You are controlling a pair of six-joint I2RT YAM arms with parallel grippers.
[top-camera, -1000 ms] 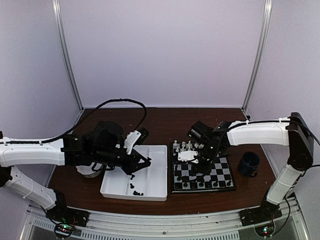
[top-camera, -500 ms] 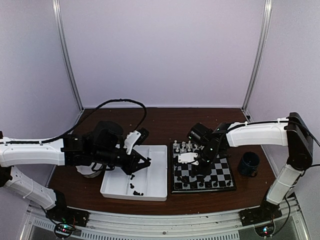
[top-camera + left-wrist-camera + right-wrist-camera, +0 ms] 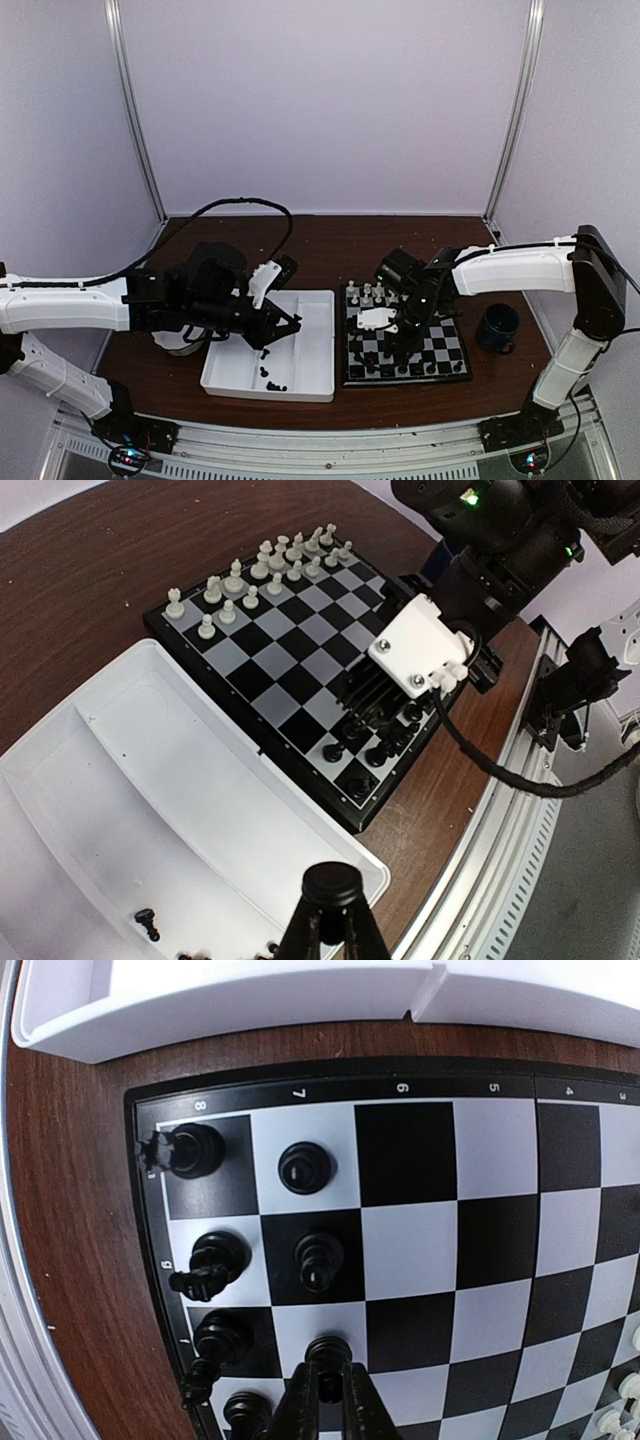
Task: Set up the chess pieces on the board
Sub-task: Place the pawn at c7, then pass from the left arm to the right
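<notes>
The board [image 3: 441, 346] lies right of centre, with white chess pieces [image 3: 372, 293] along its far rows and black ones [image 3: 400, 368] along its near rows. My right gripper [image 3: 392, 350] is low over the near-left squares. In the right wrist view it [image 3: 330, 1382] is shut on a black pawn [image 3: 329, 1352] that stands on a pale square of the board [image 3: 410, 1240]. My left gripper [image 3: 333, 905] hangs above the white tray's corner, shut on a black piece [image 3: 330, 883] whose round base faces the camera.
The white divided tray [image 3: 312, 352] sits left of the board with a few loose black pieces [image 3: 272, 380] at its near end. A dark blue mug [image 3: 497, 327] stands right of the board. A white bowl [image 3: 180, 346] peeks out under the left arm.
The right gripper has moved slightly nearer and lower over the board's near-left squares with the pawn between its fingers. The left arm has not moved.
</notes>
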